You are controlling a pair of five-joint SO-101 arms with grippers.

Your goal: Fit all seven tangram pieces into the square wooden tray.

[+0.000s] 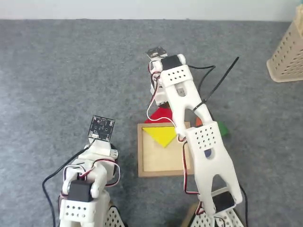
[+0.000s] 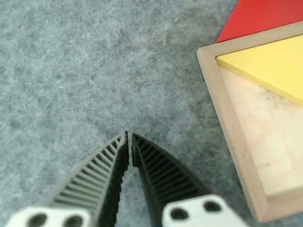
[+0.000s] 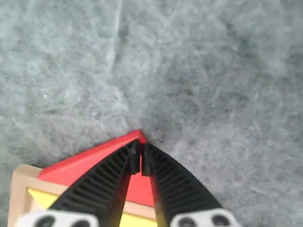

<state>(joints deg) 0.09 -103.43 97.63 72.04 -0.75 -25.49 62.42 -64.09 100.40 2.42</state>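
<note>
wooden tray [image 1: 140, 153] holds the yellow piece [image 1: 162, 135]; red piece [image 1: 161, 115] overlaps its far rim; right gripper [image 3: 140, 149], nearly closed, sits over the red tip, grip unclear; left gripper [image 2: 129, 139] closed, empty, beside the tray

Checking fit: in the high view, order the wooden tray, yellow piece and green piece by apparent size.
1. wooden tray
2. yellow piece
3. green piece, though the right arm may hide part of it

The desk [image 1: 57, 71] is covered in grey felt. A wooden tray [image 1: 140, 153], a red piece [image 1: 161, 115], a green piece [image 1: 222, 128] and a perforated basket [image 1: 289, 52] are set on it.
</note>
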